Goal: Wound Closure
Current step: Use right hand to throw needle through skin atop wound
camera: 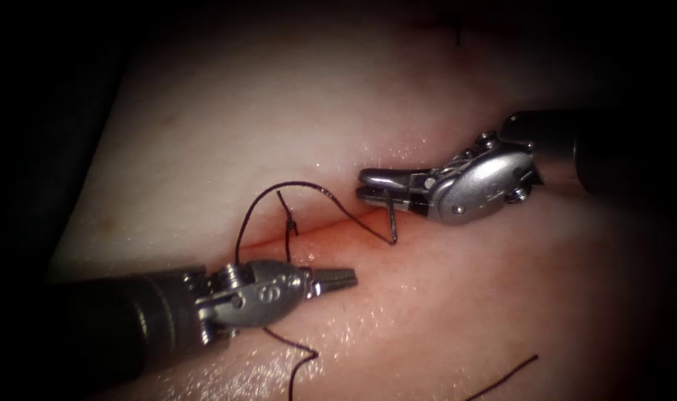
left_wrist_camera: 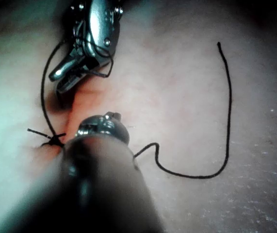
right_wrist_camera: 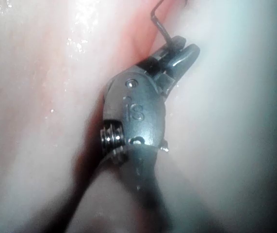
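Observation:
The cut (camera: pixel 331 223) runs across the tissue (camera: pixel 241 126), with red fluid along it. A tied knot (camera: pixel 290 223) with a short tail sits on the cut's left part. My right tool (camera: pixel 362 184) holds the dark thread near one end. The thread hangs down from the jaws, and I cannot tell whether it enters the tissue. Dark thread (camera: pixel 256 200) arcs from that spot up and round to the left tool. My left tool (camera: pixel 351 278) lies below the cut, shut, with nothing seen in it. The right wrist view shows the right tool (right_wrist_camera: pixel 184 47) with thread at its jaws.
More thread trails out from under the left tool (camera: pixel 301 356), and a loose end (camera: pixel 505 375) lies lower right. In the left wrist view a long slack curve of thread (left_wrist_camera: pixel 228 107) rests on the tissue beside the knot (left_wrist_camera: pixel 55 140) and the right tool (left_wrist_camera: pixel 60 80).

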Action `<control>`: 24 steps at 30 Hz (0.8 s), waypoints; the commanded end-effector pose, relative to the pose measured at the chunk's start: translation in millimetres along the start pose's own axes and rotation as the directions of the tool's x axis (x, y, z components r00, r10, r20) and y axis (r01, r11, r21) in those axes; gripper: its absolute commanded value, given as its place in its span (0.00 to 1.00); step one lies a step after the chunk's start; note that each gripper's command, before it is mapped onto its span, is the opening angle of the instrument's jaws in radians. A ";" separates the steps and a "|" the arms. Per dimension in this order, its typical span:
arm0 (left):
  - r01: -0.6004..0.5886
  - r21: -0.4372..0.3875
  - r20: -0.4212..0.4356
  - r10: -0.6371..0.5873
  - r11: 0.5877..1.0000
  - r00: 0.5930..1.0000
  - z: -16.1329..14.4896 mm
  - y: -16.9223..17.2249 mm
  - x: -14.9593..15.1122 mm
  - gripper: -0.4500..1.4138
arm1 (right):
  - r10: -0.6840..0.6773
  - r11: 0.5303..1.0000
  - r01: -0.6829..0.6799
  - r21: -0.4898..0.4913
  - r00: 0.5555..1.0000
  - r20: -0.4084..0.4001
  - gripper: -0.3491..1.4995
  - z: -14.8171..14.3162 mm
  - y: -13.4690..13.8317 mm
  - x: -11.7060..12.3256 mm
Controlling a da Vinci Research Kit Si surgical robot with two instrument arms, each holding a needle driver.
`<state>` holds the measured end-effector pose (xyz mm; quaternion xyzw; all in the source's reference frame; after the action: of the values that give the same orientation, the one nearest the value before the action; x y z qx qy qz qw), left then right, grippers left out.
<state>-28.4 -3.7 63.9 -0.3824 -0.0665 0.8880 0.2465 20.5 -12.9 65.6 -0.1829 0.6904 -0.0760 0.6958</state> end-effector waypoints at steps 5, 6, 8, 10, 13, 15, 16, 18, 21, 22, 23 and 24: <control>0.003 0.004 -0.001 -0.003 1.000 1.000 1.4 -0.3 0.4 0.00 | 0.043 0.999 -0.043 0.021 0.999 0.017 0.00 0.9 -1.9 -2.0; 0.003 0.004 -0.001 -0.003 1.000 1.000 1.4 -0.3 0.4 0.00 | 0.046 0.999 -0.046 0.021 0.999 0.018 0.00 0.9 -2.1 -2.1; 0.008 0.004 -0.001 -0.008 1.000 1.000 1.4 -0.4 0.4 0.00 | 0.051 0.998 -0.052 0.024 0.998 0.019 0.00 0.7 -2.5 -2.4; 0.007 0.003 -0.001 -0.007 1.000 1.000 1.3 -0.4 0.3 0.00 | 0.058 0.998 -0.058 0.026 0.998 0.017 0.00 0.6 -3.0 -2.5; 0.011 -0.002 0.003 -0.011 1.000 1.000 1.2 -0.7 0.1 0.00 | 0.068 0.996 -0.070 0.051 0.997 0.030 0.00 0.6 -4.7 -2.8; 0.011 -0.003 0.003 -0.011 1.000 1.000 1.2 -0.7 0.1 0.00 | 0.071 0.995 -0.073 0.067 0.997 0.039 0.00 0.6 -5.4 -2.9; 0.011 -0.003 0.003 -0.011 1.000 1.000 1.2 -0.8 0.0 0.00 | 0.072 0.995 -0.075 0.070 0.997 0.041 0.00 0.6 -5.7 -3.1; 0.011 -0.003 0.003 -0.011 1.000 1.000 1.2 -0.8 0.0 0.00 | 0.083 0.994 -0.086 0.073 0.996 0.044 0.00 0.5 -6.3 -3.4; 0.011 -0.004 0.006 -0.011 1.000 1.000 1.2 -0.8 0.0 0.00 | 0.086 0.993 -0.089 0.078 0.995 0.048 0.00 0.2 -6.9 -3.8; 0.011 -0.004 0.006 -0.011 1.000 1.000 1.2 -0.8 0.0 0.00 | 0.083 0.993 -0.087 0.081 0.995 0.049 0.00 0.2 -7.1 -3.9; 0.010 -0.004 0.010 -0.010 1.000 1.000 1.1 -0.9 0.0 0.00 | 0.084 0.993 -0.088 0.078 0.995 0.053 0.00 0.0 -7.4 -4.0; 0.011 -0.003 0.011 -0.011 1.000 1.000 1.1 -1.0 0.0 0.00 | 0.092 0.993 -0.096 0.073 0.994 0.060 0.00 -0.2 -7.7 -4.2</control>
<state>-28.2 -2.8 64.5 -0.3760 -0.0715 0.8891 0.2508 20.5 -18.5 71.7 -0.1237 0.6735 -0.0616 0.7262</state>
